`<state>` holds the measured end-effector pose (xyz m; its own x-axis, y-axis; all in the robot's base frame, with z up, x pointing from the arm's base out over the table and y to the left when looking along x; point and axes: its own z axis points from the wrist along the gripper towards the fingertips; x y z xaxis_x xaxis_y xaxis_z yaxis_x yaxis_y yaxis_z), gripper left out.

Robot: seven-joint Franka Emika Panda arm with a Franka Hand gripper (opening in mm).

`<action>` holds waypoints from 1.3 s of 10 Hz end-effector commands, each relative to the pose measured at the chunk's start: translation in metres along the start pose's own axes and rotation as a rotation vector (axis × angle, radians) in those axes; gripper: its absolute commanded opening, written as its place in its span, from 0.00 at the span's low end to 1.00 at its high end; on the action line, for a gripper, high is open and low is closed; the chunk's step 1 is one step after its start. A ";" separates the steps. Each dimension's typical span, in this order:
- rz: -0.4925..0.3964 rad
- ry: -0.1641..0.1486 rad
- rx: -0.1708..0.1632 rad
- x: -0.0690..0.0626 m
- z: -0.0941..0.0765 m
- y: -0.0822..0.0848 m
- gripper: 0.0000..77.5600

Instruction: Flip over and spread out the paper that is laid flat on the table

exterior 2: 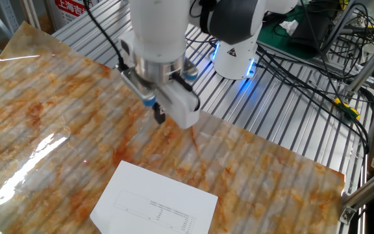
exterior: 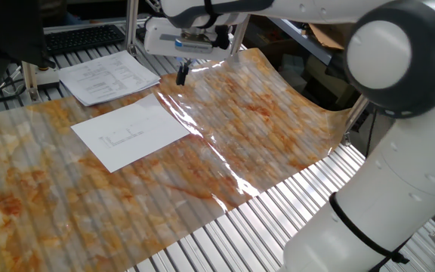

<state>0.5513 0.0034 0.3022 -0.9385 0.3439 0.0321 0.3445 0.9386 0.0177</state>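
The paper point(exterior: 131, 131) point(exterior 2: 154, 200) is a thin white sheet lying flat on the table's orange-and-grey marbled cover point(exterior: 225, 128) point(exterior 2: 57, 110), its faintly printed face up. My gripper point(exterior: 181, 75) point(exterior 2: 160, 116) hangs above the cover beyond the sheet's far corner, apart from it. The two dark fingers are pressed together and hold nothing.
A thicker stack of printed papers point(exterior: 108, 76) lies on the metal slats behind the sheet, next to a keyboard point(exterior: 85, 36). Bare silver slats point(exterior: 293, 204) run along the cover's edge. The robot base point(exterior 2: 236, 55) and cables point(exterior 2: 317, 71) stand beyond the cover.
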 end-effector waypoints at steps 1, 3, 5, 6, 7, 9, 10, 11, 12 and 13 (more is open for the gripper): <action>0.024 -0.014 0.000 -0.026 0.009 0.006 0.00; 0.041 -0.019 -0.004 -0.030 0.008 0.007 0.00; 0.076 -0.045 -0.012 -0.031 0.007 0.007 0.00; 0.085 -0.048 -0.015 -0.031 0.007 0.007 0.00; 0.101 -0.056 -0.024 -0.031 0.007 0.007 0.00; 0.113 -0.060 -0.032 -0.031 0.007 0.007 0.00; 0.115 -0.058 -0.034 -0.031 0.007 0.007 0.00; 0.136 -0.051 -0.045 -0.031 0.007 0.007 0.00; 0.136 -0.051 -0.045 -0.031 0.007 0.007 0.00; 0.115 -0.048 -0.049 -0.031 0.007 0.007 0.00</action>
<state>0.5821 -0.0005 0.2924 -0.8831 0.4691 -0.0124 0.4676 0.8819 0.0591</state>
